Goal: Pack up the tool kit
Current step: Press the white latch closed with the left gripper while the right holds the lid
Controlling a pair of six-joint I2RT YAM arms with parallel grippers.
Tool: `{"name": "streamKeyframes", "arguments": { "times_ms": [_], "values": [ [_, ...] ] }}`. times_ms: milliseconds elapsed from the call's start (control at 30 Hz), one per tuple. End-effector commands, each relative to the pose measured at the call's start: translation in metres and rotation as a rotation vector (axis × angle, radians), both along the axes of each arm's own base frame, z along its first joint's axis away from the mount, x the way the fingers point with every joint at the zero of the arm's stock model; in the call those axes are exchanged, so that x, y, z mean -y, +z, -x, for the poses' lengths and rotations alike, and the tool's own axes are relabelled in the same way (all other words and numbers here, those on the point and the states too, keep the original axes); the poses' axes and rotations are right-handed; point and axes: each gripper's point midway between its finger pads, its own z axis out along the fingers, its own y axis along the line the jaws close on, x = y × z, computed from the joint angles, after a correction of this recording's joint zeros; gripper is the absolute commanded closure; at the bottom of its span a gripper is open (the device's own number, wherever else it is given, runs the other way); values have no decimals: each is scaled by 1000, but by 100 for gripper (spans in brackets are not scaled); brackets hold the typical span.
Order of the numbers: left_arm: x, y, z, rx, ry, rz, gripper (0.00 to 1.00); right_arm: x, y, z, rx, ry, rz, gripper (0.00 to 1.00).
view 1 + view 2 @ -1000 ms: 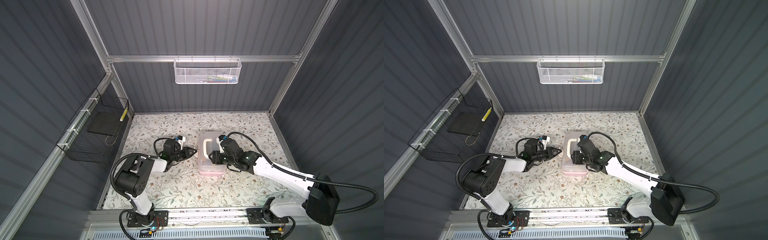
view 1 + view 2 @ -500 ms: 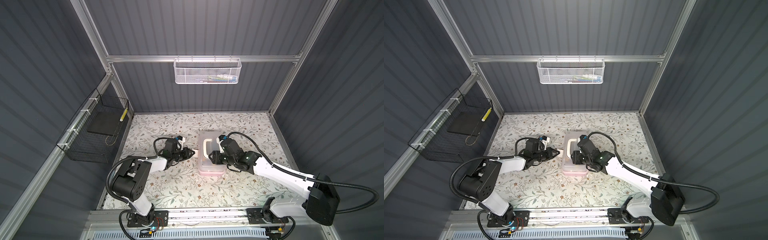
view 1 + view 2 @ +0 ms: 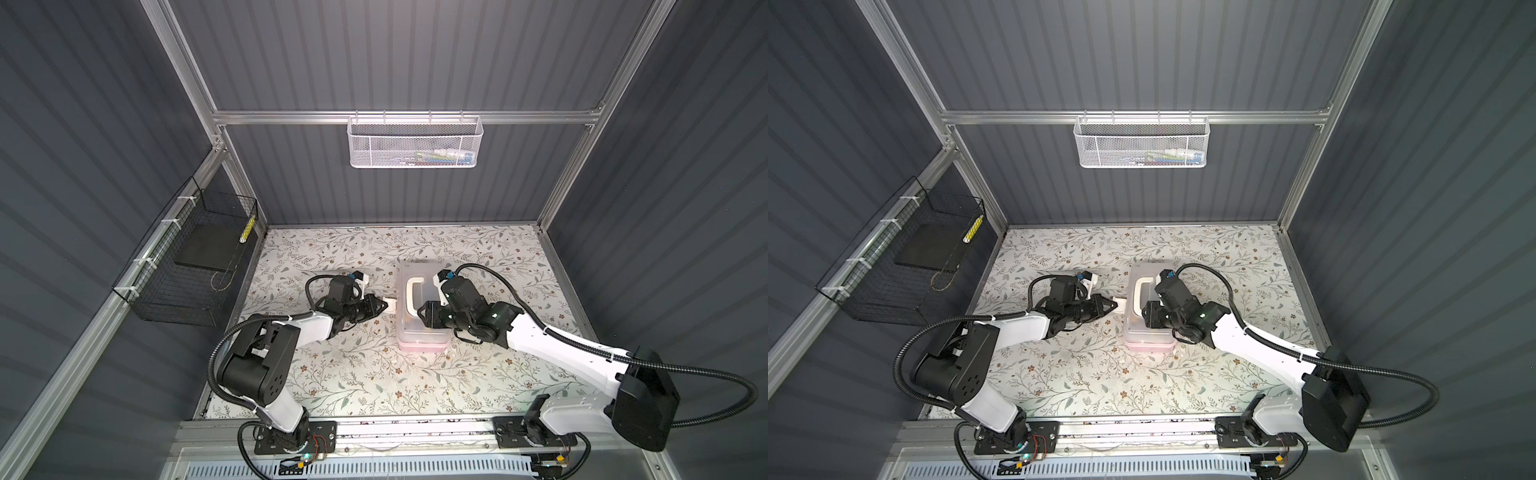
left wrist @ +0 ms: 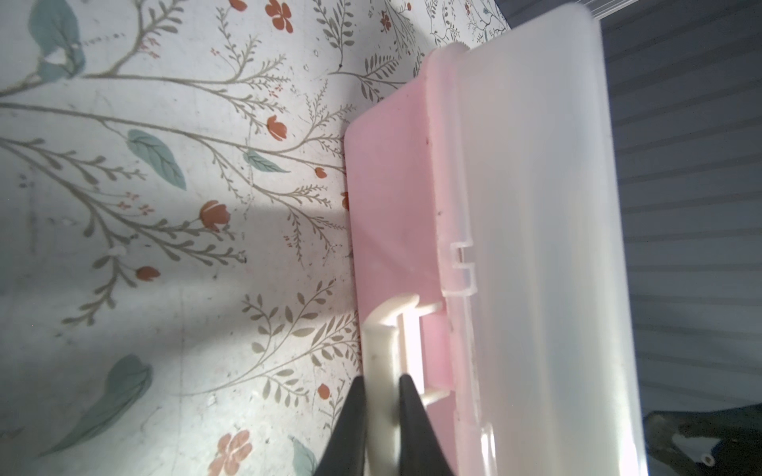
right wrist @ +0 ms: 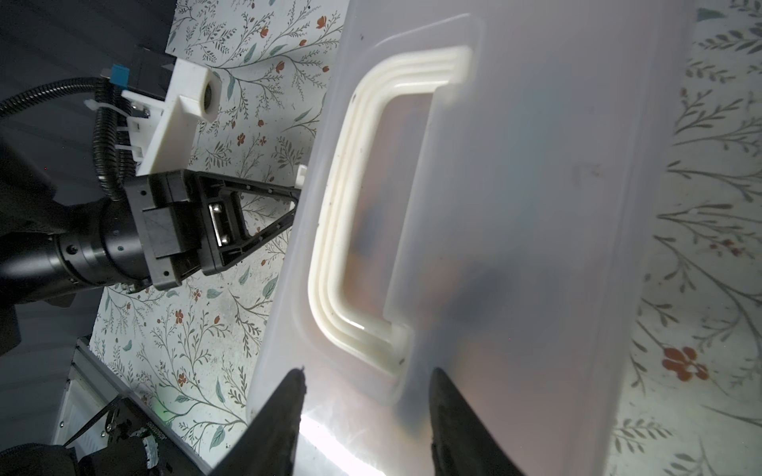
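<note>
In both top views the tool kit (image 3: 419, 336) lies flat near the middle of the floral worktop (image 3: 353, 374), lid up. The left gripper (image 3: 385, 306) reaches its left long side at the white latch (image 3: 392, 303). The right gripper (image 3: 420, 313) sits over the lid beside the white handle (image 3: 407, 297), and its arm hides the kit's right edge. A white mesh basket (image 3: 1140, 143) hangs on the back rail; its small coloured contents are too small to tell. A black wire basket (image 3: 905, 270) on the left wall holds a dark slab, well apart from the kit.

In the left wrist view, the left gripper (image 4: 381, 428) is clenched on the latch (image 4: 381, 350), which sticks out from the pink base (image 4: 391, 206) under the frosted lid (image 4: 536, 206).

In the right wrist view, the right gripper (image 5: 367, 424) has its jaws parted with nothing between them, its tips at the lid by the end of the handle (image 5: 350, 206). Whether they touch the lid I cannot tell. The left gripper (image 5: 295, 198) shows at the kit's far edge.
</note>
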Motion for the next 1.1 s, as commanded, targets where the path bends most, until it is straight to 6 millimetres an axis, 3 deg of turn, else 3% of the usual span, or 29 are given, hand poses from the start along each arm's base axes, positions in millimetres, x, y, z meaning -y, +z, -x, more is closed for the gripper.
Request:
{"name": "streamKeyframes", "arguments": {
  "times_ms": [0, 267, 433, 567, 1067],
  "values": [
    [14, 44, -6, 96, -50, 72, 85, 14, -26, 9, -68, -13, 78, 49],
    [15, 60, -4, 114, -61, 91, 83, 13, -26, 8, -66, -12, 70, 49],
    [19, 63, -1, 113, -70, 103, 68, 14, -27, 8, -66, -11, 74, 49],
    [22, 66, 1, 121, -78, 112, 64, 14, -26, 8, -65, -11, 72, 49],
    [29, 52, 7, 101, -99, 100, 72, 15, -28, 8, -68, -13, 81, 49]
  ]
}}
